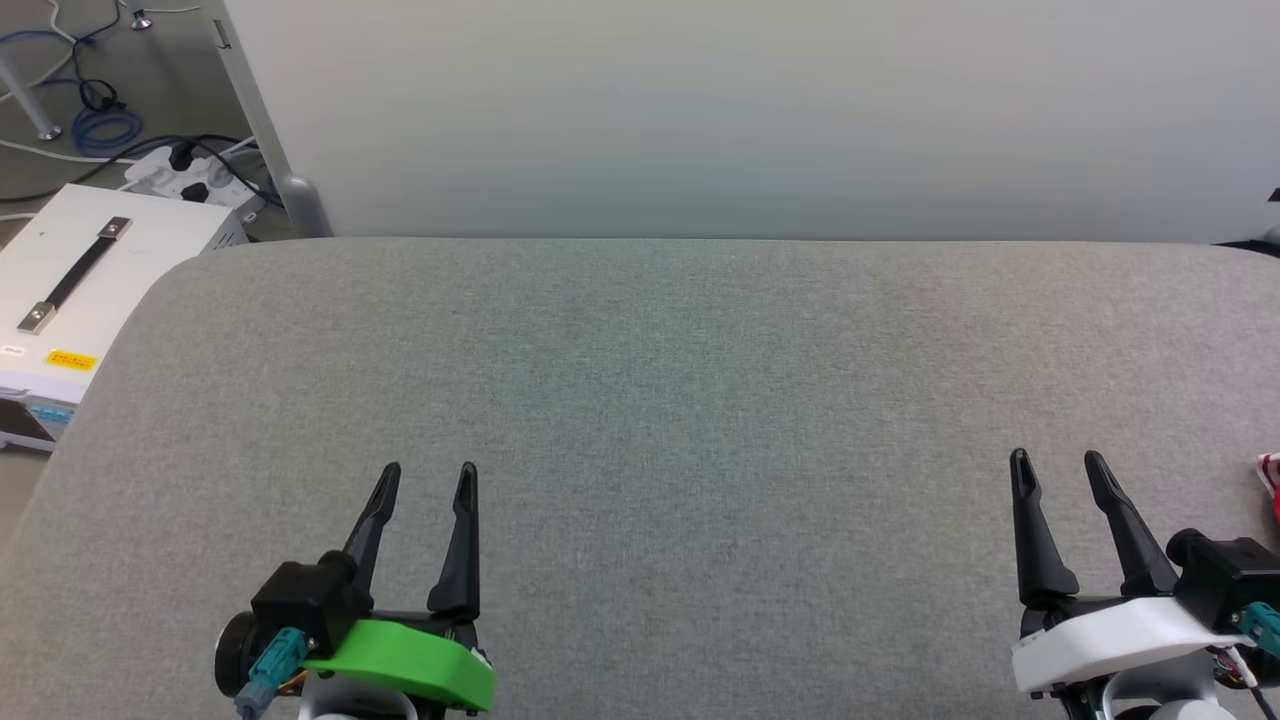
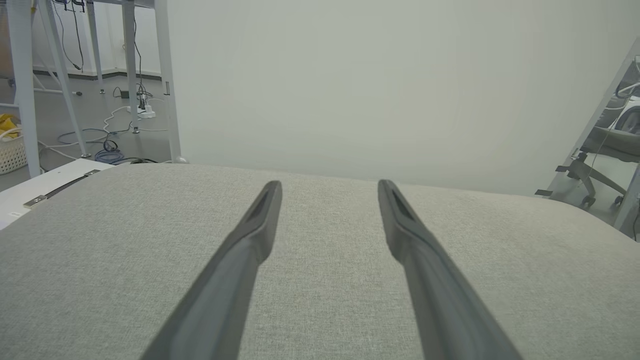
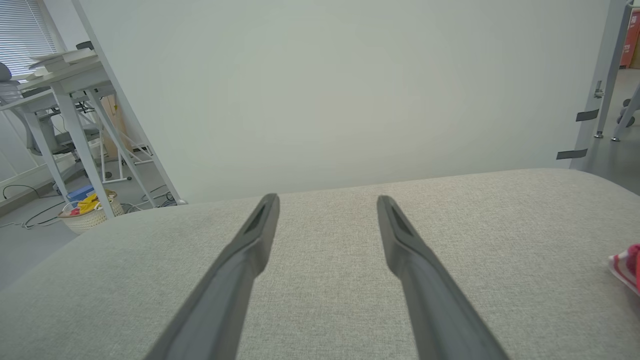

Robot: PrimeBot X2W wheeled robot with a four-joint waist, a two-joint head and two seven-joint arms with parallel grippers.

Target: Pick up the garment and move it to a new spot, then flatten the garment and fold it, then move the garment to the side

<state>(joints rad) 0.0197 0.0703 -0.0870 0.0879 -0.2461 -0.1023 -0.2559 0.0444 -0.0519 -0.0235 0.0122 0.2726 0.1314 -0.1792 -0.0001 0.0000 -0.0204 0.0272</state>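
I see my left gripper [image 1: 430, 470] and right gripper [image 1: 1055, 458] parked at the near edge of the grey fabric-covered table [image 1: 640, 380], their long dark fingers spread open and holding nothing. A corner of the red-and-white striped garment [image 1: 1270, 480] shows at the table's right edge. It could be waiting there or already set aside. The wide middle of the table offers free room.

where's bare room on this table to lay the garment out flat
The grey tabletop is bare between the left gripper and right gripper, and back to the white panel. Crowded spot: the right edge, where the garment pokes in.
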